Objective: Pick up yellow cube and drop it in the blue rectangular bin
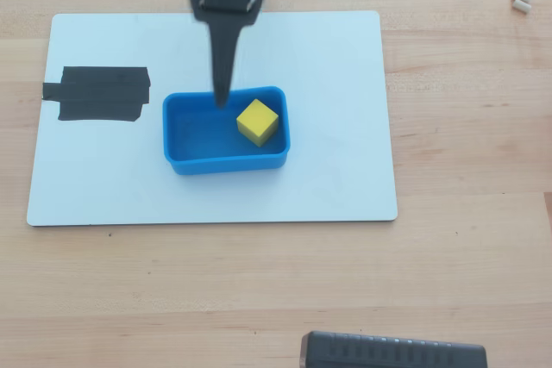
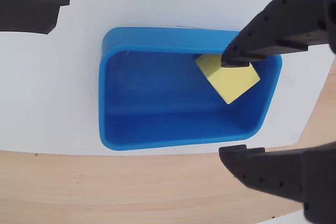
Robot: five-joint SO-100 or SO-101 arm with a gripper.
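I read the blue rectangular bin (image 2: 126, 135) as smooth plastic with a faint sheen; the yellow cube (image 2: 233, 81) is matt. The white board (image 1: 345, 178) is smooth and flat, the tabletop (image 1: 259, 282) pale grained wood, the black tape patch (image 1: 99, 94) dull, and the gripper (image 2: 233, 107) pitted matt black plastic.

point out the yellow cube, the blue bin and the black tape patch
yellow cube (image 1: 257, 121), overhead view, top face
blue bin (image 1: 226, 164), overhead view, near wall
black tape patch (image 1: 99, 93), overhead view, its middle

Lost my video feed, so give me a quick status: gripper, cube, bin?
Gripper open, empty, above the bin. Yellow cube inside blue bin, right end in overhead view. Nothing in the way.
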